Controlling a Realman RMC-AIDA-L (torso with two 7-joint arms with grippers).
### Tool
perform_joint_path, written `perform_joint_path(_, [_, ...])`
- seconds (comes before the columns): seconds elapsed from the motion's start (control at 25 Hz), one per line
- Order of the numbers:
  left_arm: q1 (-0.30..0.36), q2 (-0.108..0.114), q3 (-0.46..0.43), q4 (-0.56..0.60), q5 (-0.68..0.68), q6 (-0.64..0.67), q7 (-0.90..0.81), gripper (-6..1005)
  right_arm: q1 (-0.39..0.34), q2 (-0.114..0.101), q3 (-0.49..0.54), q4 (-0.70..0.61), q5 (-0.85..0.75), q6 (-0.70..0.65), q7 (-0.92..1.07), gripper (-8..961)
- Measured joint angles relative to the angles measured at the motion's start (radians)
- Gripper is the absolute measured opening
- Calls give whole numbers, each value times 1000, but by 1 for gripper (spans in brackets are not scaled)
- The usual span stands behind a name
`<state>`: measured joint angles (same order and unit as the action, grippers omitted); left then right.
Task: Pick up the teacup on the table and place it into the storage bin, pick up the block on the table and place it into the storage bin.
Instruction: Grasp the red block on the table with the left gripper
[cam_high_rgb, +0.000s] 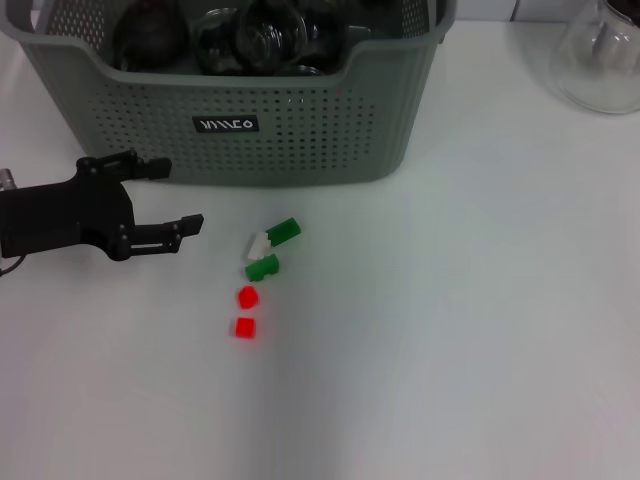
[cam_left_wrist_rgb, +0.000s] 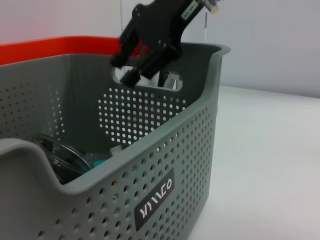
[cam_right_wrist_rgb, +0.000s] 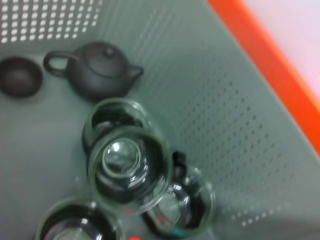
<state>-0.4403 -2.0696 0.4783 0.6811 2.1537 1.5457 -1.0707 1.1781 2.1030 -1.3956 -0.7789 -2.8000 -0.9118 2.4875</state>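
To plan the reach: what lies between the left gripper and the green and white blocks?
In the head view, only bare white table lies between the left gripper and the green and white blocks.

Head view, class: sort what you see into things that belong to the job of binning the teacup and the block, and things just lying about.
Job:
storage bin
green blocks
red blocks
white block
left claw, open beside the bin
right claw, over the bin

Lying about:
glass vessel at the table's far right
dark teapot in the bin

Left gripper (cam_high_rgb: 170, 195) low at left, fingers spread apart. Right gripper (cam_left_wrist_rgb: 131, 70) raised, state unclear.
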Motion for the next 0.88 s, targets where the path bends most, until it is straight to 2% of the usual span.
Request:
perform_joint_path(0.08, [0,1,-1,0,0,2,-1,834,-54,1,-4,-131,16,-26,3,301])
perform_joint_path(0.16, [0,3,-2,0,0,7,-4,833,-96,0,-3,-225,49,-46,3,377])
perform_joint_path(0.32, [4,8,-6,6,-17,46,-4,833,-230,-6,4,-505,211,-116,-25,529])
perform_joint_path(0.4, [7,12,-16,7,-31,75,-2,832,-317,-6,5,-646,301,-147,-54,780])
perform_joint_path(0.52, [7,23,-55,9,-37,137,1,832,-454,-5,6,-825,459,-180,-110,823])
perform_joint_path(0.64, [8,33,-101,10,-37,211,2,832,-593,-9,9,-931,692,-201,-204,867])
perform_joint_path(0.76, [8,39,-131,10,-37,268,2,831,-721,-8,27,-955,926,-253,-347,866])
perform_joint_path(0.8, [8,43,-152,19,-39,339,-3,831,-764,-7,38,-945,1000,-287,-400,865])
perform_joint_path(0.88, [8,42,-155,36,-38,376,-17,831,-815,-5,54,-912,1087,-349,-463,864])
